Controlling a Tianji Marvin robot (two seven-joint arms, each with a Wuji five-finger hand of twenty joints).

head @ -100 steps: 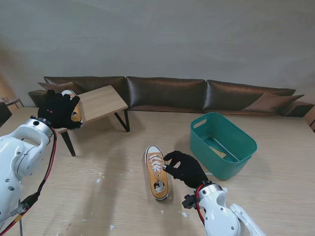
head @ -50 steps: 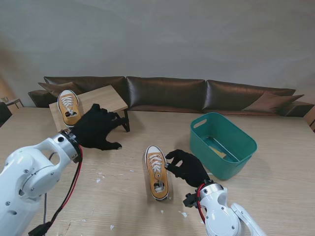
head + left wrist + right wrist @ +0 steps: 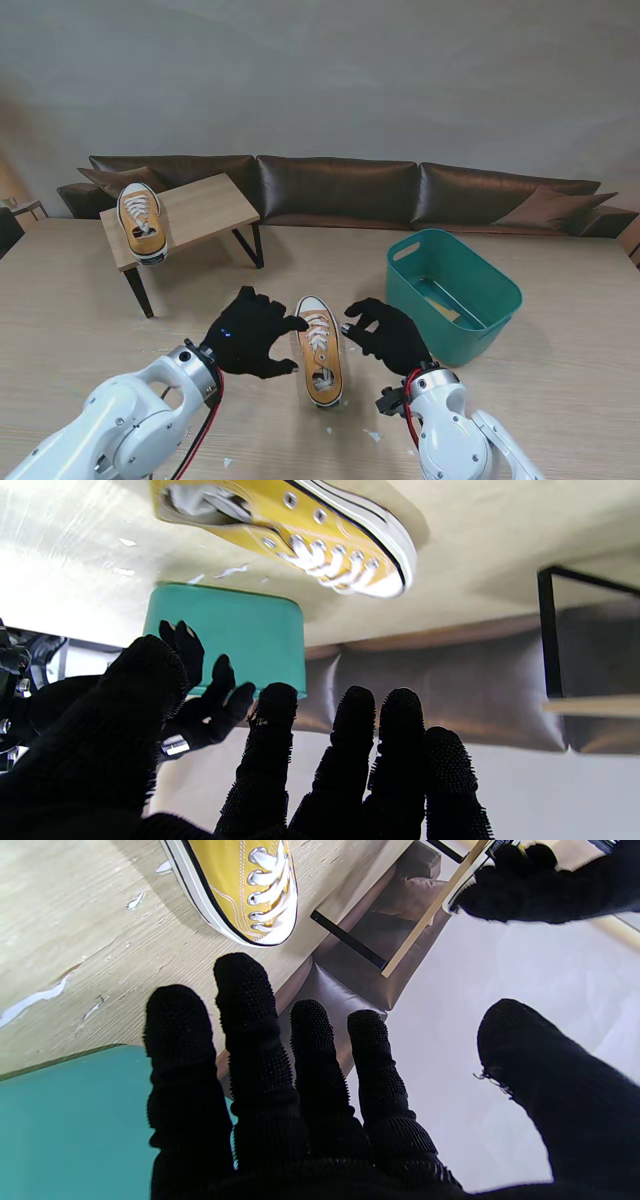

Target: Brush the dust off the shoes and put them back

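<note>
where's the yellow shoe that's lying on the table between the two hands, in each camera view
Stand view: the yellow shoe lies mid-table between the left hand and right hand.
Left wrist view: it runs along the upper edge, toe cap toward the shelf leg.
Right wrist view: only its laced toe end shows.
Shared landmark: the teal bin.

Heel of the near yellow shoe [image 3: 280, 525] cut off by the left wrist picture's edge; same shoe [image 3: 240, 885] shown only toe and laces in the right wrist picture. Far shoe [image 3: 480, 870] mostly covered there by the left robot hand [image 3: 545, 882]. Contents of the teal bin [image 3: 455, 290] too dim to name beyond a pale patch. White flecks [image 3: 372, 436] on the bench [image 3: 560, 400] too small to identify. Contact between either robot hand and the near shoe unclear. Right robot hand [image 3: 388, 337] palm hidden from the stand.
</note>
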